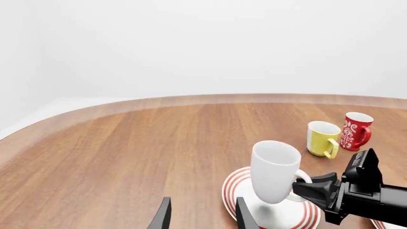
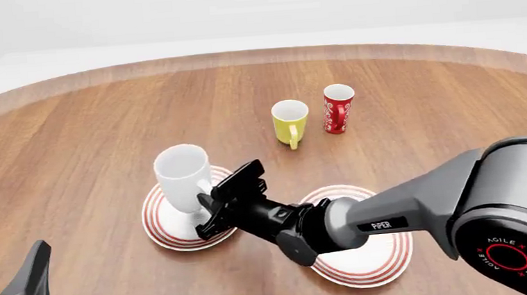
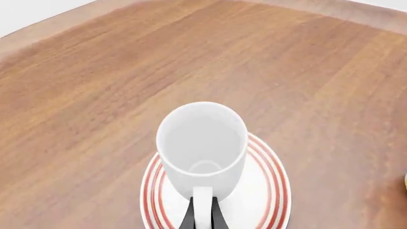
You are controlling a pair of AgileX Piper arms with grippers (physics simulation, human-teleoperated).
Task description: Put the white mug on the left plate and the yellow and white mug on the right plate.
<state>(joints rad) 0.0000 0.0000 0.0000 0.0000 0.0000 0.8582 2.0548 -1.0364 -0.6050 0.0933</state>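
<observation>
Right gripper [image 2: 214,208] is clamped on the handle of the white mug [image 2: 182,177], which sits upright over the left plate [image 2: 162,227]. Left gripper [image 1: 200,217] is spread, empty, near that plate. Yellow mug [image 2: 289,121] stands beyond the plate, beside the red cup [image 2: 338,108].

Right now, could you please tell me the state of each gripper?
Left gripper: open, holding nothing.
Right gripper: fingers shut on the white mug handle.
</observation>
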